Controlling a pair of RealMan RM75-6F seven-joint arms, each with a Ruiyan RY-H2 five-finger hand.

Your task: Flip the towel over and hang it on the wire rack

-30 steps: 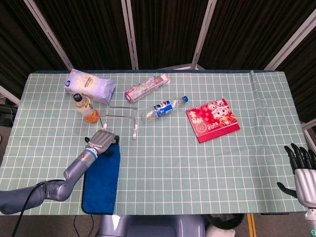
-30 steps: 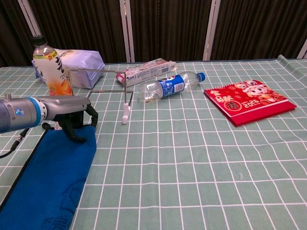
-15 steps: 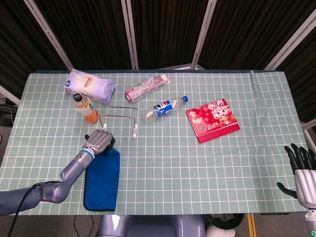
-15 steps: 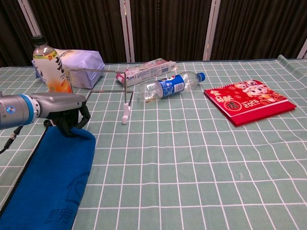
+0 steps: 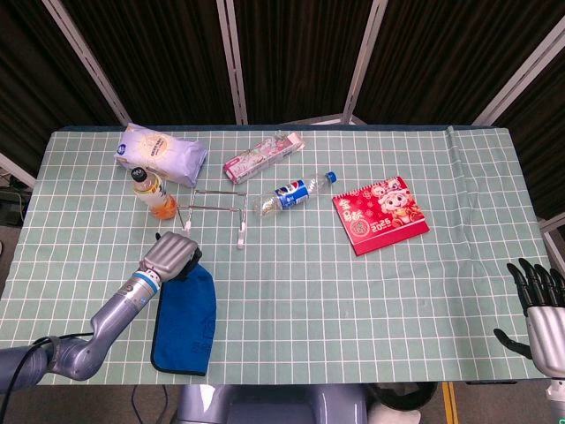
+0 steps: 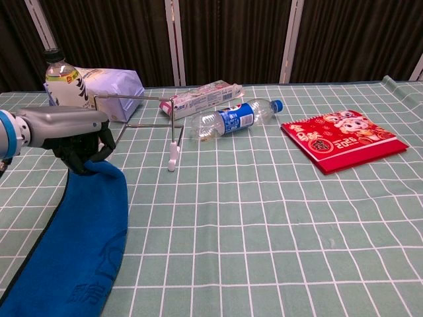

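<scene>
My left hand [image 5: 172, 256] [image 6: 78, 137] grips the far end of the blue towel [image 5: 186, 320] [image 6: 78, 238] and holds that end off the table; the rest of the towel trails toward the front edge. The wire rack [image 5: 214, 212] [image 6: 142, 122] stands just beyond the hand, apart from the towel. My right hand [image 5: 538, 305] hangs off the table's front right corner, fingers spread, holding nothing; the chest view does not show it.
A juice bottle [image 5: 152, 193] [image 6: 68, 89] and a light purple bag [image 5: 161, 152] sit behind the rack at left. A pink box [image 5: 263, 155], a lying Pepsi bottle [image 5: 294, 193] [image 6: 231, 117] and a red booklet [image 5: 380, 215] [image 6: 343, 140] lie further right.
My left hand has closed on the towel's far end and lifted it up and back toward the left; the towel's upper part has bunched and risen off the table. The right hand stayed put.
</scene>
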